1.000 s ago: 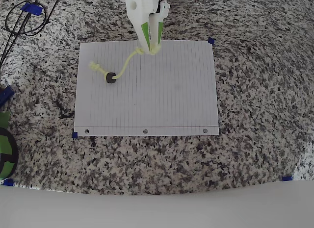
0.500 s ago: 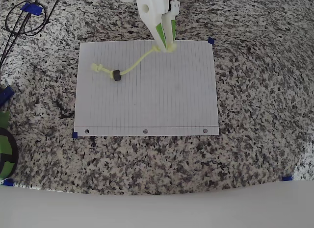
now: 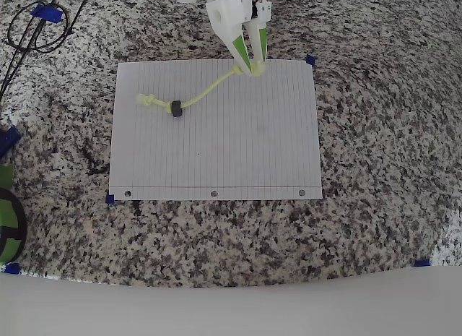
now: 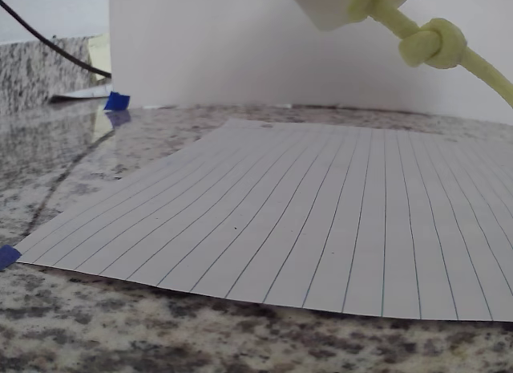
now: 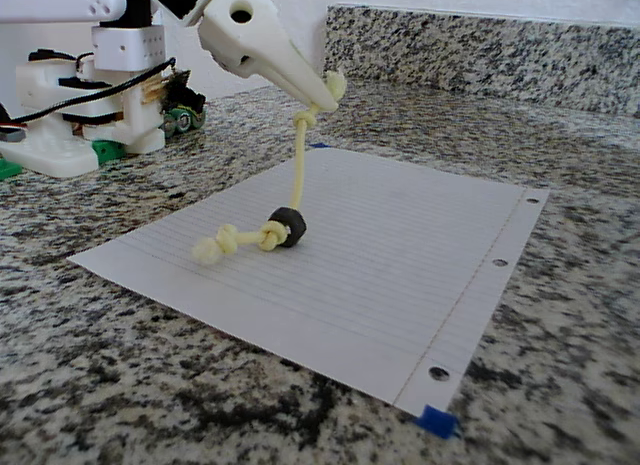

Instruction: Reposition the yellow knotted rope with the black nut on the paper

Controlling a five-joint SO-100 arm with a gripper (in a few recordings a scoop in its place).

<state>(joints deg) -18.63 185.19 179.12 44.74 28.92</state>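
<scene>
Overhead view first: a speckled granite table (image 3: 375, 134) fills the frame, and the paper (image 3: 238, 148) lies flat in the middle of it, its three punched holes along the lower edge, blue tape tabs (image 3: 310, 60) at some corners. A black looped cable (image 3: 32, 29) sits on the table in the upper left corner, well apart from the sheet.

At the top centre, the white and green hand (image 3: 254, 67) reaches down over the paper's upper edge, fingers pressed together on one end of the yellow knotted rope (image 3: 209, 90). From that pinch the rope runs down and to the left across the upper left part of the sheet.

Fixed view now: the hand (image 5: 330, 85) is above the far edge of the paper, and the rope (image 5: 298, 155) hangs from it almost straight down, a knot just under the fingertips. Its lower end lies on the paper, with the black nut (image 5: 290, 226) resting on the sheet, touching the end knots beside it.

Wrist view: the upper knot (image 4: 433, 44) shows at the upper right, clear of the lined sheet below.
</scene>
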